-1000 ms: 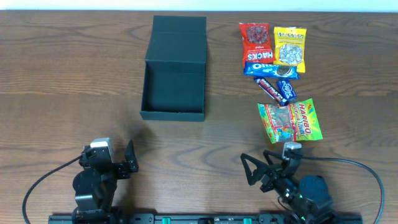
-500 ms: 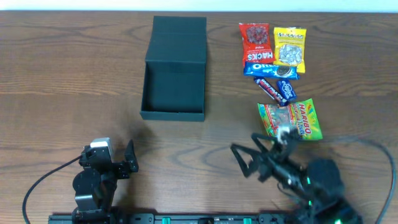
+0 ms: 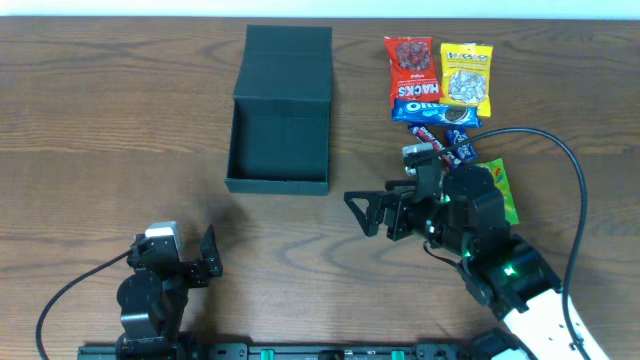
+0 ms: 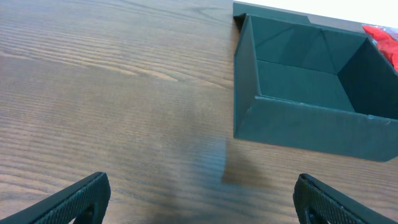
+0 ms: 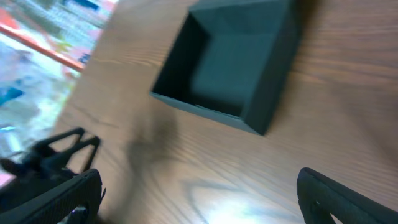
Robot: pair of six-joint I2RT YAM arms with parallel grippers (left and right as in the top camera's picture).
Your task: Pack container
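Observation:
The dark teal container (image 3: 279, 140) sits open on the table left of centre, its flap lid (image 3: 288, 62) laid back behind it; it looks empty. It also shows in the left wrist view (image 4: 311, 106) and, blurred, in the right wrist view (image 5: 230, 62). Snack packets lie at the right: a red Hacks bag (image 3: 410, 68), a yellow bag (image 3: 466, 75), a blue Oreo pack (image 3: 432, 110), a dark bar (image 3: 450, 142) and a green Haribo bag (image 3: 501, 185) partly under my right arm. My right gripper (image 3: 372, 212) is open and empty, right of the container's front. My left gripper (image 3: 207, 253) is open and empty near the front edge.
The table is brown wood. A black cable (image 3: 560, 160) loops from my right arm past the Haribo bag. My left arm's base (image 3: 150, 290) sits at the front left. The right wrist view shows my left gripper (image 5: 56, 149) at its left edge.
My right arm has swung up from the front edge and forward toward the snacks, now covering part of the Haribo bag. Its gripper stays open. The left arm has not moved.

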